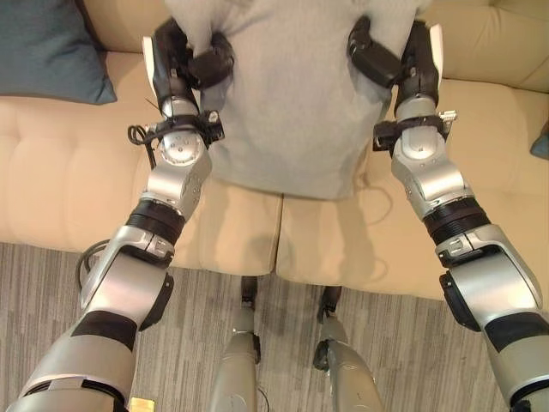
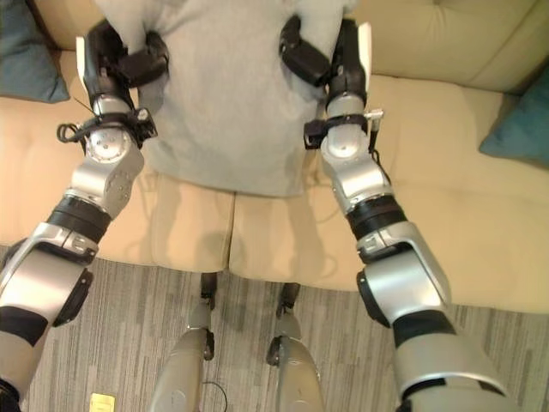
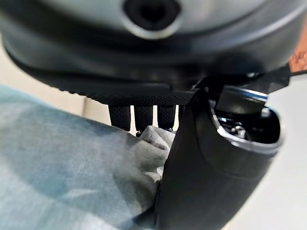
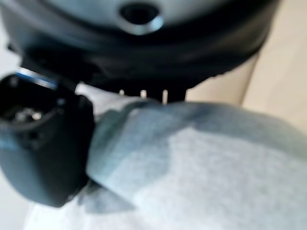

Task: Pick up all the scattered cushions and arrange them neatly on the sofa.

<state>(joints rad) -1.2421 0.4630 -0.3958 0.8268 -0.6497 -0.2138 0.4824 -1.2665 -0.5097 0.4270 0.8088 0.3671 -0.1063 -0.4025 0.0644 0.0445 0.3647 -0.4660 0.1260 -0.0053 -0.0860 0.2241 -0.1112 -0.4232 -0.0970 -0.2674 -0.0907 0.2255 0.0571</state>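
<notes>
Fingers [image 3: 144, 117] of the left hand [image 1: 184, 60] curled into the grey cushion [image 1: 292, 94], thumb pressing from the near side; cloth pinched between them, bunched at the grip. Right hand [image 1: 390, 56] does the same on the opposite upper corner: thumb on the near face, fingertips just showing over the fabric fold in the right wrist view.

Both arms reach forward and up, roughly parallel, forearms rising from the lower corners of the head views, wrists level with each other. Hands face inward toward each other across the cushion's width.

Grey cushion hangs upright between the two hands, above the beige sofa [image 1: 51, 172] seat. Its lower edge is over the seam between two seat cushions; whether it touches the seat cannot be told. Its top reaches up in front of the backrest.

A teal cushion [image 1: 47, 51] leans at the sofa's left end against the backrest, well apart from the grey one. Another teal cushion [image 2: 519, 124] sits at the right end.

Striped grey floor [image 1: 403, 352] in front of the sofa
</notes>
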